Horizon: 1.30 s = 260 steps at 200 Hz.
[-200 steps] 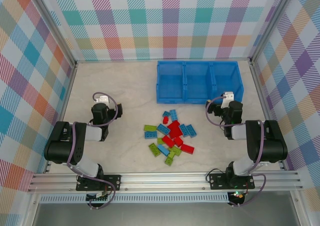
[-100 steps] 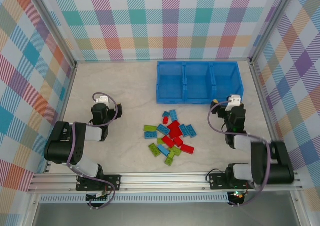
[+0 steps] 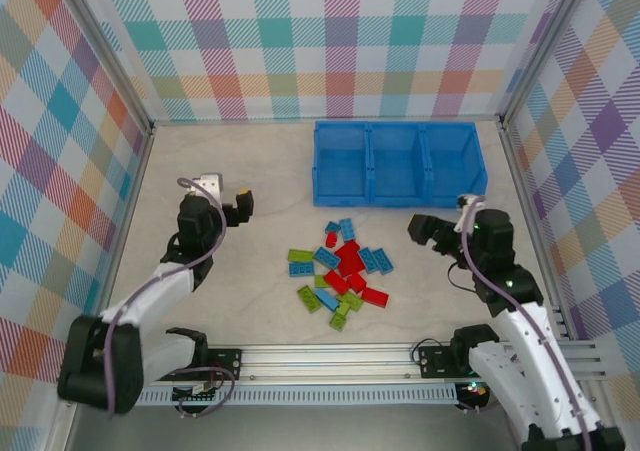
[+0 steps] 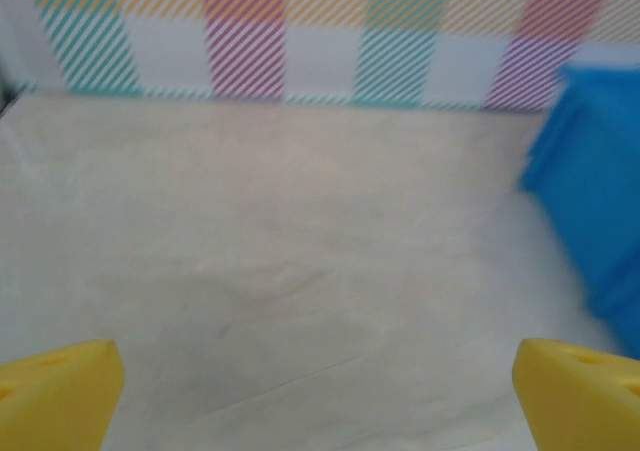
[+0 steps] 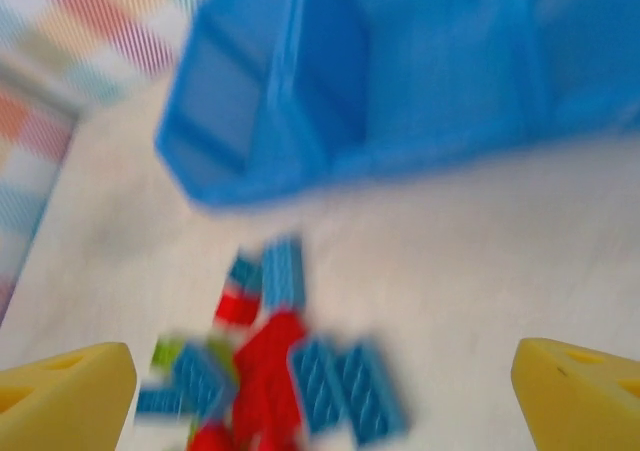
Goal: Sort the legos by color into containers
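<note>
Legos (image 5: 272, 359) and blue bin (image 5: 420, 81), both motion-blurred

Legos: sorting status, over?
Left gripper open, empty; right gripper open, empty. Legos heaped on table, none in bin. Nothing blocks the bin.

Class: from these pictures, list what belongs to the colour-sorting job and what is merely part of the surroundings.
Belongs to the job:
- legos, red, blue and green, in a loose pile
- blue three-compartment bin
- left gripper and right gripper, both open, holding nothing

Just surroundings:
- table
- plaid walls
- metal rail
</note>
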Available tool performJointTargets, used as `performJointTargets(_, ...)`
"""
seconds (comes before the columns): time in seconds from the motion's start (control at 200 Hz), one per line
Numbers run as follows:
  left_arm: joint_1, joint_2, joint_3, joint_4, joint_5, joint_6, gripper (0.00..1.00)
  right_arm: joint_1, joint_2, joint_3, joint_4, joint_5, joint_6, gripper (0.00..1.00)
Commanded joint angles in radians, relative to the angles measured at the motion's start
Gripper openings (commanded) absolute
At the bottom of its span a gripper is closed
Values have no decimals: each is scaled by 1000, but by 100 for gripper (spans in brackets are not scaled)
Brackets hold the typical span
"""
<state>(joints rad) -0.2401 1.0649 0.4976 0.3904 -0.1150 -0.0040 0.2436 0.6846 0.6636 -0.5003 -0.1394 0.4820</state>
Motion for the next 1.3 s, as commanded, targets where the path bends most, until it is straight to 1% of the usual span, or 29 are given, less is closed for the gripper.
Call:
performJointTargets(0.0,-144,-137,82,-197,66,-9,100,225,126,88,-320,41,61,97)
performJointTargets(0.06,-247,-182,132,-259,117,15,100,350,227,143,-370,155,84,98)
performJointTargets(0.12,-349,-207,189,-337,172,55,100,405,337,169,-380,201,85,98)
performJointTargets(0.175,-442,-223,253,-440,212,119,100,424,431,185,-386,230,87,98)
performJointTargets(0.215,-512,-235,300,-532,214,169,100,432,486,192,-386,261,92,99)
performJointTargets(0.27,-598,-257,360,-655,220,252,100,439,533,187,-369,295,92,99)
performJointTargets(0.285,-618,-263,376,-714,228,278,100,439,541,184,-359,301,93,98)
performJointTargets(0.345,-683,-287,431,-879,287,379,100,439,567,172,-325,317,91,95)
performJointTargets(0.415,-732,-304,480,-1076,381,507,100,439,597,161,-300,338,80,89)
performJointTargets(0.485,-751,-316,492,-1227,456,614,100,438,634,156,-278,342,59,86)
performJointTargets(0.565,-754,-328,457,-1280,445,679,100,438,689,156,-246,334,30,80)
performJointTargets(0.67,-754,-324,396,-1229,422,726,100,437,759,172,-219,329,4,70)
performJointTargets(0.775,-754,-302,356,-1156,455,751,100,438,819,186,-198,325,-14,62)
performJointTargets(0.9,-752,-275,341,-1146,446,772,100,437,874,198,-167,310,-33,57)
performJointTargets(1.035,-752,-300,299,-1121,450,770,100,437,892,194,-127,307,-48,51)
performJointTargets(1.16,-753,-340,265,-1093,456,768,100,435,897,187,-81,290,-65,41)
performJointTargets(1.295,-752,-350,256,-1088,459,765,100,433,898,190,-73,297,-66,33)
